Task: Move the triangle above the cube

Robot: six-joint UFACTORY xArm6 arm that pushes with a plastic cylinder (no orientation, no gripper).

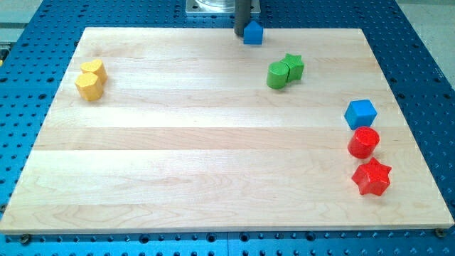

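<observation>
A small blue triangle block [253,33] sits at the top edge of the wooden board [213,142], a little right of centre. My tip [242,34] rests right against the triangle's left side. The blue cube [360,113] lies far off at the view's right, below and to the right of the triangle.
A green cylinder [277,74] and a green star [292,66] touch each other below and right of the triangle. A red cylinder [363,142] and a red star [371,177] lie below the cube. Two yellow blocks [91,79] lie at the left.
</observation>
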